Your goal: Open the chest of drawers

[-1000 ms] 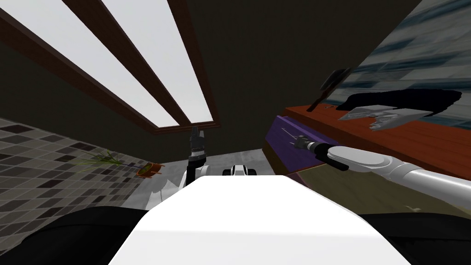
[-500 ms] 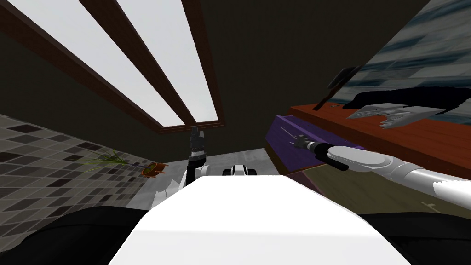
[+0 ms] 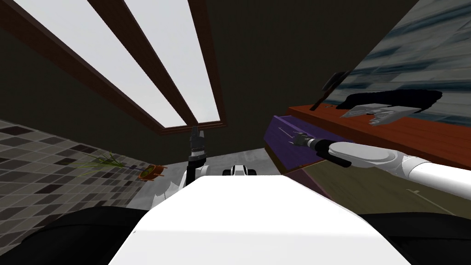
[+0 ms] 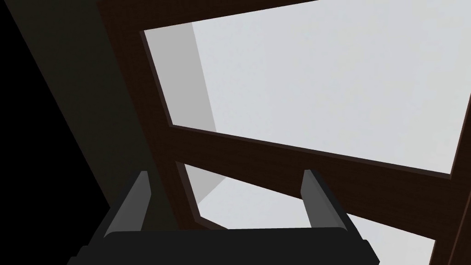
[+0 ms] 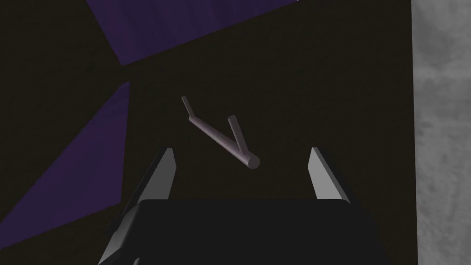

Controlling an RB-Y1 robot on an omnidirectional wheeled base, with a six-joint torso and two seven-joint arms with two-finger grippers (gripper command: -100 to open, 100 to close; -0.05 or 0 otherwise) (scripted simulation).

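1. Now the right gripper (image 5: 241, 152) stands wide open and holds nothing. Its fingers (image 5: 166, 172) flank the handle (image 5: 221, 135) without touching it.
2. That handle is a thin grey bar on two short posts. It lies slanted across the gap, with its nearer end just ahead of the fingertips.
3. It is fixed to a dark face with purple panels (image 5: 69, 184) beside it.
4. From the head, the right gripper (image 3: 294, 138) is right at the purple drawer (image 3: 294, 154) at the far end of the chest (image 3: 414, 135). The forearm reaches to it along the chest's front.
5. The chest has a red-brown top that carries some grey items (image 3: 377, 114) and a dark object (image 3: 332, 83) at its far edge.
6. The left gripper (image 4: 225, 177) is also spread open and empty. In the head view the left gripper (image 3: 197, 133) points upward, well apart from the chest, on its left.
7. A potted plant (image 3: 149, 171) lies further left, beyond that gripper from the chest.
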